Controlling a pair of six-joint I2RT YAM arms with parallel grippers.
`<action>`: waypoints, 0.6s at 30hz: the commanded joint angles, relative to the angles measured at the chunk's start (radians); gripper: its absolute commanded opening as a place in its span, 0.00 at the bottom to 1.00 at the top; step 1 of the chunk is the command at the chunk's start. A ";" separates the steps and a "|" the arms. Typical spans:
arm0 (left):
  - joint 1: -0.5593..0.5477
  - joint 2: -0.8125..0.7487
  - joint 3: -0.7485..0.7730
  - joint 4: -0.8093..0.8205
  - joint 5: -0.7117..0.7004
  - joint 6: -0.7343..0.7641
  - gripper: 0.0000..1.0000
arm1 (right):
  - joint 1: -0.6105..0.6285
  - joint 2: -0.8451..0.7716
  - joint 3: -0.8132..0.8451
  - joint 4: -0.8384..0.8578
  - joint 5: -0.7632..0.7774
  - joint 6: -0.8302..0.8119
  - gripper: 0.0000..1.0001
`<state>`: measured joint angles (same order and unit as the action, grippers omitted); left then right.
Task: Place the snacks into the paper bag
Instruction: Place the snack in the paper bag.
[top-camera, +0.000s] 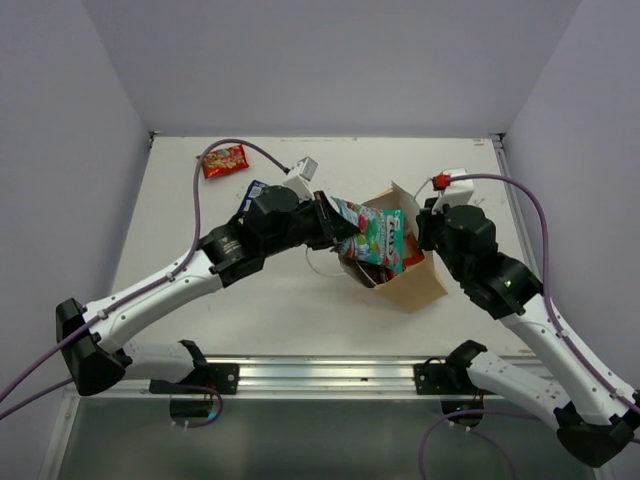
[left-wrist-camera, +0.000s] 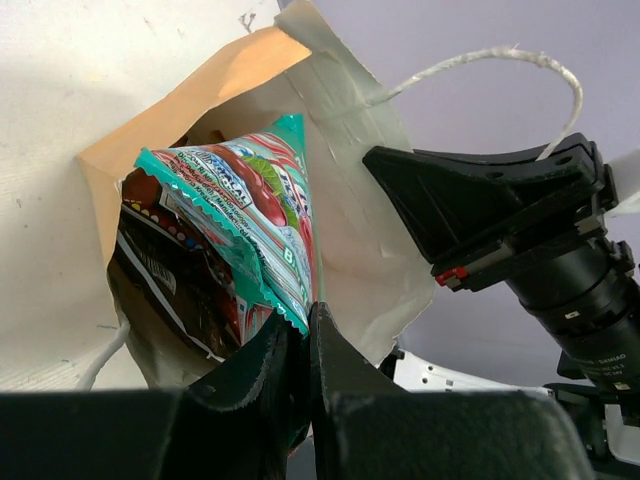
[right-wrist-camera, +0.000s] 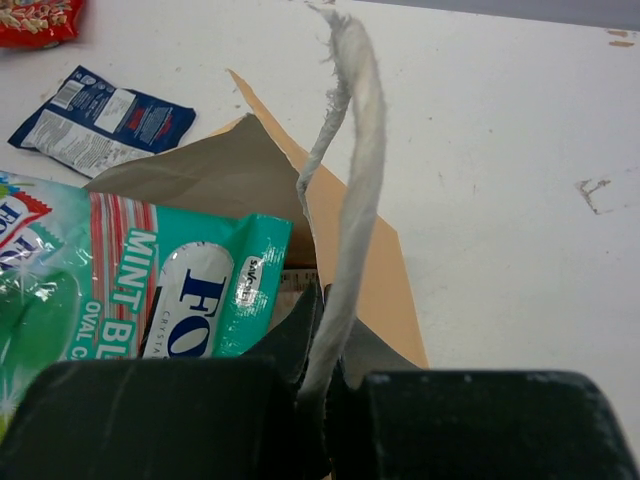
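The tan paper bag (top-camera: 420, 283) lies mouth-open at centre right, its grey inside (left-wrist-camera: 345, 150) facing my left wrist. My left gripper (top-camera: 332, 220) (left-wrist-camera: 305, 322) is shut on a corner of a teal-green snack packet (top-camera: 378, 235) (left-wrist-camera: 250, 205) (right-wrist-camera: 180, 290), which pokes into the bag's mouth. A dark brown packet (left-wrist-camera: 160, 270) and a red one (top-camera: 412, 262) lie inside. My right gripper (top-camera: 424, 222) (right-wrist-camera: 325, 312) is shut on the bag's white cord handle (right-wrist-camera: 352, 180) at the rim, lifting that side.
A red snack packet (top-camera: 224, 160) (right-wrist-camera: 35, 15) lies on the table at far left. A blue-white packet (top-camera: 252, 189) (right-wrist-camera: 100, 120) sits just beyond my left arm, partly hidden by it. White walls ring the table (top-camera: 300, 310).
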<state>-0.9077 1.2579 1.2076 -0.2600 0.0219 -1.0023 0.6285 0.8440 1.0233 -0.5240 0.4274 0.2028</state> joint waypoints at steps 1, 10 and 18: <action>-0.011 0.001 0.063 0.041 -0.013 0.021 0.00 | 0.005 -0.028 0.021 0.091 -0.004 0.030 0.00; -0.016 0.035 0.079 0.079 -0.073 0.016 0.00 | 0.004 -0.028 0.006 0.088 -0.035 0.058 0.00; -0.040 0.149 0.122 0.120 -0.057 -0.004 0.02 | 0.005 -0.028 0.003 0.084 -0.055 0.063 0.00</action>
<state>-0.9314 1.3911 1.2716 -0.2493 -0.0212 -1.0027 0.6285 0.8425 1.0092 -0.5232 0.3939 0.2432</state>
